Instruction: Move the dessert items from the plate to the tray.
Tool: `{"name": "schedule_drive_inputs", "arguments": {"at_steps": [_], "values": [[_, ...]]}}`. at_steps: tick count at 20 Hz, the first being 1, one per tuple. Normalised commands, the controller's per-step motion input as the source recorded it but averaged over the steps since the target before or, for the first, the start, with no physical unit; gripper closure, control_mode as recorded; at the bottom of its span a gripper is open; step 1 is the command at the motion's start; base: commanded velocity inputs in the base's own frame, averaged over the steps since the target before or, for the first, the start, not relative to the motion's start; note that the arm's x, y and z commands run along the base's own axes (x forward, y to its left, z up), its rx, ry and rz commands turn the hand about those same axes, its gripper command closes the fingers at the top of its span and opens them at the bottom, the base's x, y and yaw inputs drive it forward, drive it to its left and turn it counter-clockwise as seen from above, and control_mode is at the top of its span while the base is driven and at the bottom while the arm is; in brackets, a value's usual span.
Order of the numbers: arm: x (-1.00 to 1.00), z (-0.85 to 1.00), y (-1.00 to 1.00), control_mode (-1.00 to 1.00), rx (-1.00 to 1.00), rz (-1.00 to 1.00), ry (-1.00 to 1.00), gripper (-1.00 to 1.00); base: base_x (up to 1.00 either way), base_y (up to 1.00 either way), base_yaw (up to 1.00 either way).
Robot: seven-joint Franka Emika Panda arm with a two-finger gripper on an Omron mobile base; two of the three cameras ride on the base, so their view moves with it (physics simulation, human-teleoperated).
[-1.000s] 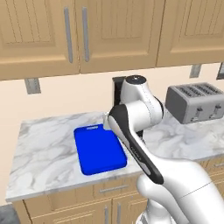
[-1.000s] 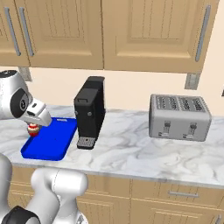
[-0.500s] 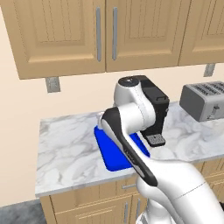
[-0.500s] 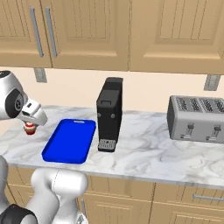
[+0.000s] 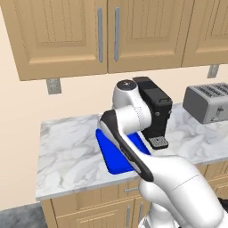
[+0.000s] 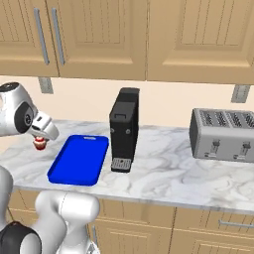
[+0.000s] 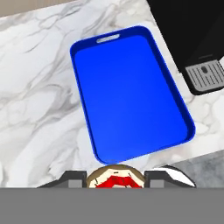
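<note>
We are in the carry step: one dessert piece is in our grasp and on its way to the tray, with the release not yet made.

The marble counter (image 6: 163,173) runs wide under the wooden cabinets, with the toaster (image 6: 222,135) far to the right and the black coffee machine (image 6: 124,130) standing just beside the tray's right edge. The blue tray (image 7: 131,94) lies flat and bare on the counter, a slot handle at its far end, its low rim rounded at the corners.

Our gripper (image 6: 40,140) hangs to the left of the tray in the right base view, above the counter. In the hand view its dark tips sit close together at the bottom, pinched on the red-and-white cupcake (image 7: 116,179), whose pale rim and red top peek up between them. In the right base view the same piece (image 6: 39,144) shows as a small red and white bit under the hand.

We judge the next move calls for bringing the hand further over the blue floor of the tray, well inside the rim and away from the coffee machine, then lowering until the cupcake is near the surface before the jaws part. The piece is tiny and round-topped, so a high drop could let it tip or roll.
</note>
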Motion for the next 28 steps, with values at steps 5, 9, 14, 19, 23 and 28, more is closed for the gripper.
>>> {"name": "schedule_drive_inputs", "arguments": {"at_steps": [5, 9, 14, 19, 23, 28], "values": [[0.77, -0.11, 0.02, -1.00, -0.01, -0.02, 0.00, 1.00, 0.00, 0.00, 0.00], [0.74, -0.19, 0.01, -1.00, 0.00, -0.04, 0.00, 1.00, 0.00, 0.00, 0.00], [0.50, -0.30, 0.04, -1.00, 0.00, 0.00, 0.00, 1.00, 0.00, 0.00, 0.00], [0.34, -0.62, -0.06, -1.00, -0.03, 0.00, -0.02, 1.00, 0.00, 0.00, 0.00], [0.31, -0.58, 0.01, -1.00, -0.19, 0.00, 0.00, 1.00, 0.00, 0.00, 0.00], [0.31, -0.18, 0.00, -1.00, -0.09, 0.00, 0.00, 1.00, 0.00, 0.00, 0.00]]}}
